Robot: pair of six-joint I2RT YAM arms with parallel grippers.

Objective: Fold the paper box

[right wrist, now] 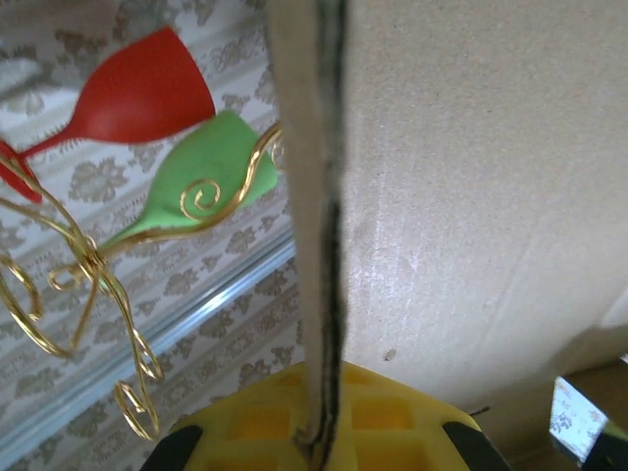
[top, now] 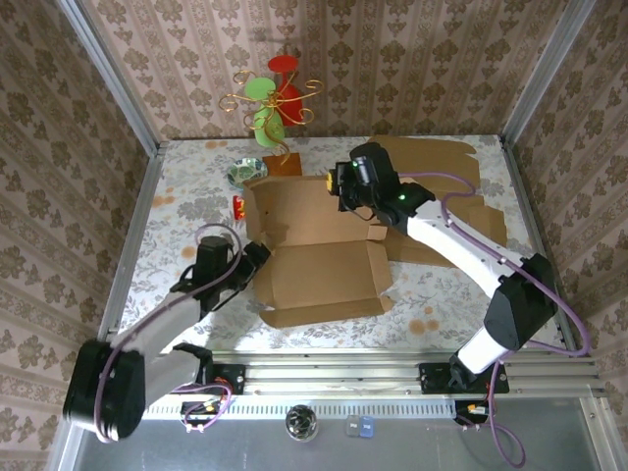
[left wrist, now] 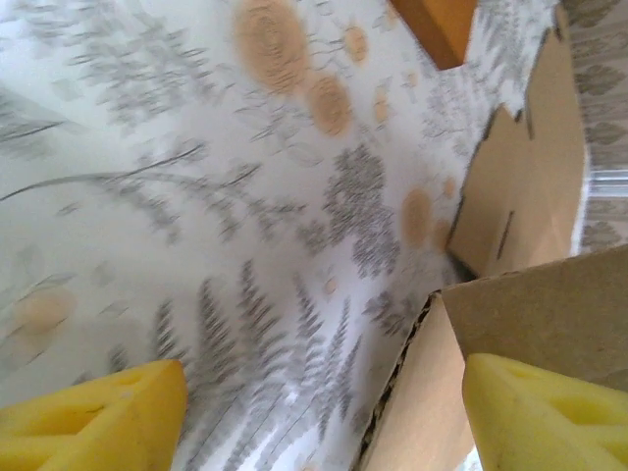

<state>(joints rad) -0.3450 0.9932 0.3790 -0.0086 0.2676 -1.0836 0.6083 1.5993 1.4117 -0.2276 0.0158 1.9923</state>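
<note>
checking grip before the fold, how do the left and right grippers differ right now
The left gripper is open, its pads apart with the paper box corner between them; the right gripper is shut on a flap edge. The left gripper sits low at the table; the right gripper holds its flap raised. Both have yellow pads.

There are two arms, the left arm (top: 167, 324) and the right arm (top: 461, 250), and one paper box (top: 319, 250); the further flat cardboard sheets (top: 432, 157) cannot be counted. One gold wire stand (top: 245, 101) carries four cups, two red cups (top: 283, 65) and two green cups (top: 258, 90). There is also one brown block (top: 283, 165), one small round item (top: 242, 174) and one small red item (top: 238, 205).
</note>
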